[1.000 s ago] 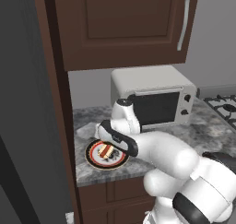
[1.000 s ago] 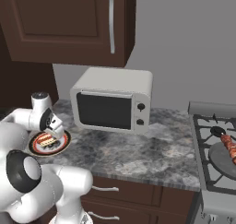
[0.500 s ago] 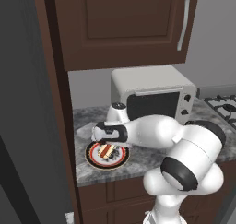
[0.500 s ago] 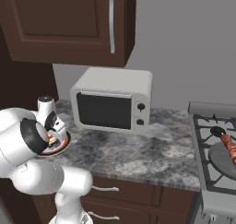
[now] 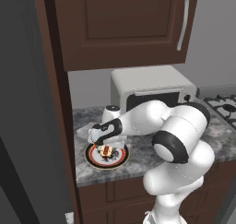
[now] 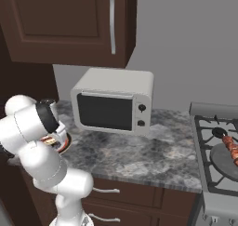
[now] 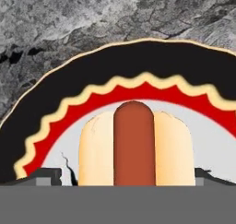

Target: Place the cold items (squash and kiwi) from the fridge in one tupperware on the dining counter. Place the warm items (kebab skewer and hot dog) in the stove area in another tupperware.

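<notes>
Hand view: hot dog (image 7: 134, 144) between open end effector (image 7: 124, 176) tips

counter (image 5: 138, 161): speckled grey stone | cabinet (image 5: 120, 29): dark wood | plate (image 7: 87, 85): glossy

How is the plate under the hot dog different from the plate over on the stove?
The hot dog's plate has a black rim with a red zigzag band and a pale centre; the stove's plate is plain grey. The first sits on the stone counter left of the microwave, the second on the burners. One carries a hot dog, the other a kebab skewer. Both are round and hold warm food.
</notes>
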{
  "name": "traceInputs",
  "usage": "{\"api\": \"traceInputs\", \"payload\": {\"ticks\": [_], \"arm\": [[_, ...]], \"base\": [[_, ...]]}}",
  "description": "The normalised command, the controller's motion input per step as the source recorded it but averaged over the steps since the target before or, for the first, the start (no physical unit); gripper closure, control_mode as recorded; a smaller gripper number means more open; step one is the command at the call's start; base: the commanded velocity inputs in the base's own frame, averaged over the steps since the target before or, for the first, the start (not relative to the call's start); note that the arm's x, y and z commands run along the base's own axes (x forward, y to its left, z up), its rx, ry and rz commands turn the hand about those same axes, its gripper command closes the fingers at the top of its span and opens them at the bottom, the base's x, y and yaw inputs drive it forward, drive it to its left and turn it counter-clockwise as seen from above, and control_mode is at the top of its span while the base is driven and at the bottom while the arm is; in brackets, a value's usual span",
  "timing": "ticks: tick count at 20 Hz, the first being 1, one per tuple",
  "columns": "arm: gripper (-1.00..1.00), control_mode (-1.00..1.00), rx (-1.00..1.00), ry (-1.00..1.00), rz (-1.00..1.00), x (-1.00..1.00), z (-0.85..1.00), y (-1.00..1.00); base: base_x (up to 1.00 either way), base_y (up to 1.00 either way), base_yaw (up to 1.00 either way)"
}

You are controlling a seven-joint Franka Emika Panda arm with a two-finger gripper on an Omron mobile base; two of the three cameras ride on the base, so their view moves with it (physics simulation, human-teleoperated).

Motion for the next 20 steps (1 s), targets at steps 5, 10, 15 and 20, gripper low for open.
{"api": "traceInputs", "payload": {"ticks": [5,10,15,20], "arm": [[1.00,-1.00,0.00,0.02,0.00,0.00,-0.11,0.01],[1.00,-1.00,0.00,-0.14,0.00,-0.51,0.19,-0.44],[1.00,-1.00,0.00,-0.17,0.00,-0.69,0.51,-0.56],[1.00,-1.00,0.00,-0.06,0.00,-0.72,0.77,-0.42]], "base": [[0.00,0.00,0.00],[0.00,0.00,0.00],[0.00,0.00,0.00],[0.00,0.00,0.00]]}}
